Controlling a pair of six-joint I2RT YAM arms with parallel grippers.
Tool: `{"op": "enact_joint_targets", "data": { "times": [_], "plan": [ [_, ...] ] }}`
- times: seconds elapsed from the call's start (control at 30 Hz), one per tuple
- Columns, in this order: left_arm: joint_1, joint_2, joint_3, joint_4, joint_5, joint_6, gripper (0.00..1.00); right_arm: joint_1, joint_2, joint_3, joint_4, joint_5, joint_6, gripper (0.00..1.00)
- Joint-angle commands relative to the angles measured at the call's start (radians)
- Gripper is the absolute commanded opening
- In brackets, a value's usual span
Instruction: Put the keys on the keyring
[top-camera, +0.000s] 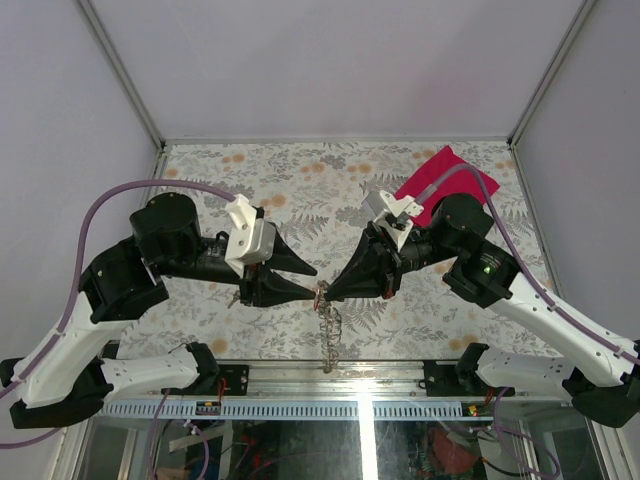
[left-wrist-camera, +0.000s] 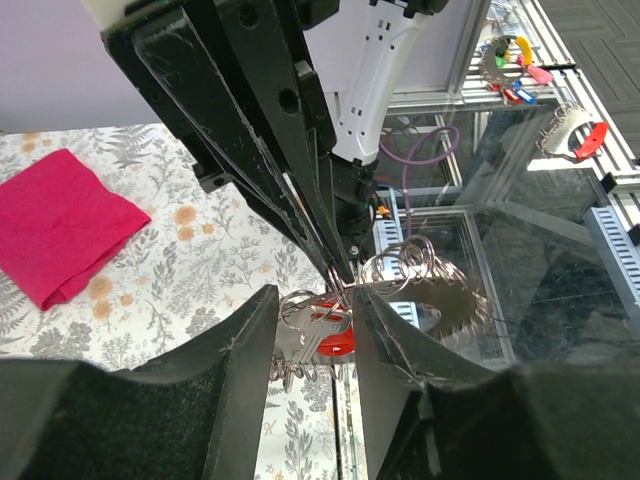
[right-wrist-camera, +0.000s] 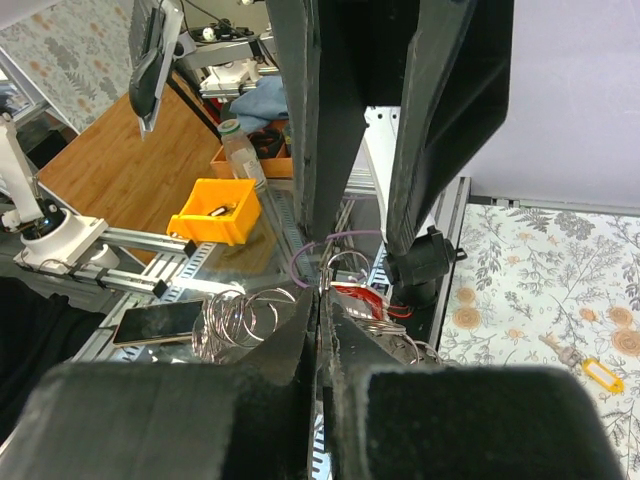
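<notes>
Over the floral table (top-camera: 200, 170) we see the left gripper (top-camera: 314, 283), jaws parted either side of the red key (left-wrist-camera: 335, 342). The right gripper (top-camera: 330, 292) is clenched on the keyring (left-wrist-camera: 395, 265), held aloft. The yellow key (right-wrist-camera: 597, 375) lies apart on the table.

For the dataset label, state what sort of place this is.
Probably a robotics lab workcell: an aluminium-profile frame around a floral-covered table, with a wooden workbench and yellow parts bin beyond.
</notes>
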Motion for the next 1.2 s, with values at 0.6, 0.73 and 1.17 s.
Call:
{"op": "enact_joint_targets", "data": {
  "times": [0.6, 0.73, 1.17],
  "plan": [
    [-0.004, 0.024, -0.006, 0.01, 0.116, 0.009, 0.14, 0.004, -0.039, 0.046, 0.108, -0.007, 0.027, 0.0],
    [-0.005, 0.02, -0.007, 0.003, 0.112, 0.008, 0.1, 0.004, -0.044, 0.043, 0.11, 0.0, 0.023, 0.0],
    [-0.004, 0.016, -0.014, 0.013, 0.082, -0.002, 0.0, 0.004, -0.065, 0.007, 0.192, 0.038, 0.062, 0.0]
  ]
}}
